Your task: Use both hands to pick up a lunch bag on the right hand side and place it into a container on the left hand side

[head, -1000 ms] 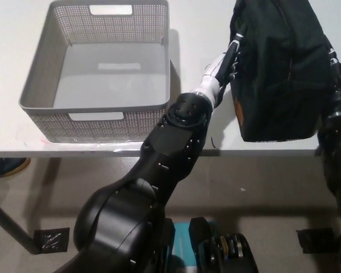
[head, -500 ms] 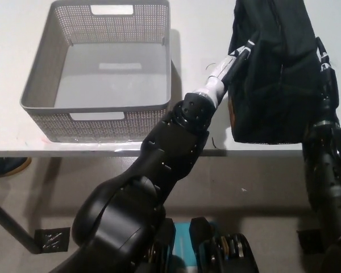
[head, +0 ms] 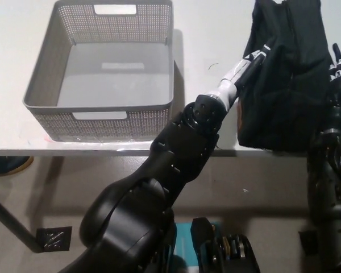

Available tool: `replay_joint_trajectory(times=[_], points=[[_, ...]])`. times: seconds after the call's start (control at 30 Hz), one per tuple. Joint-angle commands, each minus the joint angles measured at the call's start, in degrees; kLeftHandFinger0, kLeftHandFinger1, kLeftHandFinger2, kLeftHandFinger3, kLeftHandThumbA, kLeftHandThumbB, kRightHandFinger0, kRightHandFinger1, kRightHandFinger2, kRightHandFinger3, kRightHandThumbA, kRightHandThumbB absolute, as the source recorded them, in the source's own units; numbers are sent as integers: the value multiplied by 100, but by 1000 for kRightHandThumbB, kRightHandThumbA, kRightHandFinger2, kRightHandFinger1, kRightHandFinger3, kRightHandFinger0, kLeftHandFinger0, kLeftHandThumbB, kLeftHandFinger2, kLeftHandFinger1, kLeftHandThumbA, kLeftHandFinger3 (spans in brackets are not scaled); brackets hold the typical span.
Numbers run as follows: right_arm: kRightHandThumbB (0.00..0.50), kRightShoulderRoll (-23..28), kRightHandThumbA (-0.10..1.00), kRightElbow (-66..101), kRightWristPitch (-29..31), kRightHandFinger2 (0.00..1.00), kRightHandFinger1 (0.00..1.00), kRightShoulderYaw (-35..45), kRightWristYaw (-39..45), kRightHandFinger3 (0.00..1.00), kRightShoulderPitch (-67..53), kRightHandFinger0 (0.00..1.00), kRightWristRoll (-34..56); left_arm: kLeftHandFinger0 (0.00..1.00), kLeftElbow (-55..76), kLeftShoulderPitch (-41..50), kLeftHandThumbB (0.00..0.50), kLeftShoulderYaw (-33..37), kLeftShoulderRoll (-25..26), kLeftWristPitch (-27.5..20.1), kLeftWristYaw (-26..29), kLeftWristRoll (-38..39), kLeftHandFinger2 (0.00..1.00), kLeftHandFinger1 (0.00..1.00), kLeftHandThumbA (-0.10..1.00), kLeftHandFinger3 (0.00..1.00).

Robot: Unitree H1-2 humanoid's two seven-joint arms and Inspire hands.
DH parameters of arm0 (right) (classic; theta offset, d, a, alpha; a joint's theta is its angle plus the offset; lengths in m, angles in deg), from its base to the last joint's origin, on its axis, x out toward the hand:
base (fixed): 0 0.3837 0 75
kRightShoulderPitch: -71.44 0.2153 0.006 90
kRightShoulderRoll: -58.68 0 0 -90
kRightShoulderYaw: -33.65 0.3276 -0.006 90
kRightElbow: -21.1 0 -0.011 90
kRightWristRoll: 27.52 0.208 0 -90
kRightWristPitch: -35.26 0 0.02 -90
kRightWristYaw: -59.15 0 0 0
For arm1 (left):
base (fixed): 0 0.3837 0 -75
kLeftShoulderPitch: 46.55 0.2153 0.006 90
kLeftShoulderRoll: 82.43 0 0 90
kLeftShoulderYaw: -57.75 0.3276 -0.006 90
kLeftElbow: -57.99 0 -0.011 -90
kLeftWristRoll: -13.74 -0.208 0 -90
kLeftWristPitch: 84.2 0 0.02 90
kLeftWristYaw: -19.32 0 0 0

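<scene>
Two hands press the black lunch bag (head: 287,74) between them at the table's (head: 216,34) front right edge, left hand (head: 251,61) and right hand (head: 336,71) grasping opposite sides. Its long axis runs front to back. The grey perforated basket (head: 102,114) sits open at the front left, bare tabletop between.

Lab-like room: white table (head: 216,34), taped floor marks (head: 52,236).

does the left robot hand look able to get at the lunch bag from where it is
Probably yes. The left robot hand already lies against the left side of the black lunch bag, with nothing between them. The right robot hand presses the opposite side.
</scene>
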Motion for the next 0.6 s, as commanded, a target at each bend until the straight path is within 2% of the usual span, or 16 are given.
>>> replay_joint_trajectory(times=[0.0, 0.1, 0.17, 0.23, 0.27, 0.33, 0.4, 0.47, 0.53, 0.57], points=[[72, -153, 1000, 807, -315, 1000, 1000, -203, -460, 1000, 252, 1000, -406, 1000, 117, -511, 335, 35, -542, 58, -865, -7, 1000, 1000, 1000, 1000], [70, -113, 1000, 1080, -531, 1000, 1000, -222, -570, 1000, 347, 1000, -403, 1000, 154, -682, 320, -126, -521, 50, -1022, 154, 1000, 1000, 1000, 1000], [108, 11, 1000, 1204, -922, 1000, 1000, -339, -538, 1000, 480, 1000, -427, 1000, 146, -836, 347, -183, -471, 105, -982, 152, 1000, 1000, 1000, 1000], [139, 148, 1000, 1190, -1075, 1000, 1000, -485, -429, 1000, 566, 1000, -539, 1000, 152, -910, 350, -253, -426, 58, -985, 200, 1000, 1000, 1000, 1000], [156, 219, 1000, 1142, -1151, 1000, 1000, -548, -388, 1000, 674, 1000, -575, 1000, 162, -982, 333, -277, -378, 61, -951, 205, 1000, 1000, 1000, 1000], [158, 289, 1000, 1084, -1226, 1000, 1000, -609, -301, 1000, 852, 1000, -492, 1000, 191, -1103, 314, -317, -308, 40, -855, 194, 1000, 1000, 1000, 1000], [141, 287, 1000, 891, -1195, 1000, 1000, -585, -403, 1000, 1151, 1000, -494, 1000, 183, -1239, 270, -453, -221, -29, -990, 307, 1000, 1000, 1000, 1000], [127, 285, 1000, 693, -1130, 1000, 1000, -562, -481, 1000, 1470, 1000, -512, 1000, 173, -1411, 250, -548, -125, 35, -941, 331, 1000, 1000, 1000, 1000], [174, 300, 1000, 551, -1239, 1000, 1000, -601, -425, 1000, 1757, 1000, -496, 1000, 168, -1567, 259, -637, -16, 73, -895, 378, 1000, 1000, 1000, 1000], [176, 302, 1000, 532, -1271, 1000, 1000, -608, -388, 1000, 1812, 1000, -469, 1000, 174, -1603, 272, -661, 7, 105, -878, 397, 1000, 1000, 1000, 1000]])
